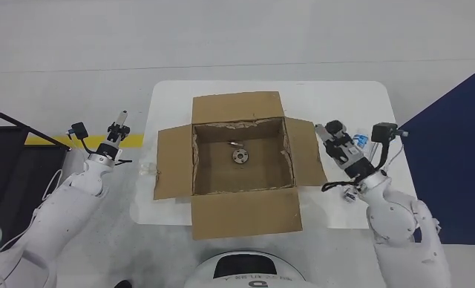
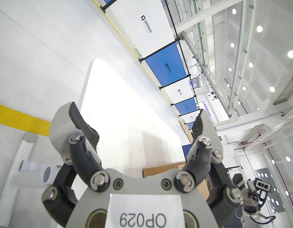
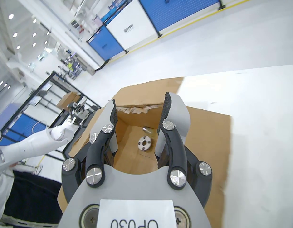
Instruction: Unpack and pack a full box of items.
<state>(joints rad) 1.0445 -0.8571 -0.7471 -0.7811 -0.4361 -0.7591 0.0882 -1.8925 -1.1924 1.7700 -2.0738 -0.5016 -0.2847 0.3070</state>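
Note:
An open cardboard box point(image 1: 174, 163) stands mid-table with all flaps folded out. On its floor lie a round metal flange point(image 1: 240, 155) point(image 3: 144, 143) and, just behind it, a small metal piece point(image 1: 234, 145) point(image 3: 146, 129). My right gripper point(image 1: 332, 132) point(image 3: 140, 99) is open and holds nothing; it hangs over the box's right flap, pointing toward the inside. My left gripper point(image 1: 120, 119) point(image 2: 137, 110) is off the table's left side, open wide and holding nothing. The box point(image 2: 160, 169) sits beyond it.
The white table point(image 1: 341, 102) has bare room behind and to the right of the box. Small blue and silvery items point(image 1: 361, 139) lie by the right arm. A clear item point(image 1: 146, 168) sits at the table's left edge. A black frame point(image 1: 22, 162) stands at the far left.

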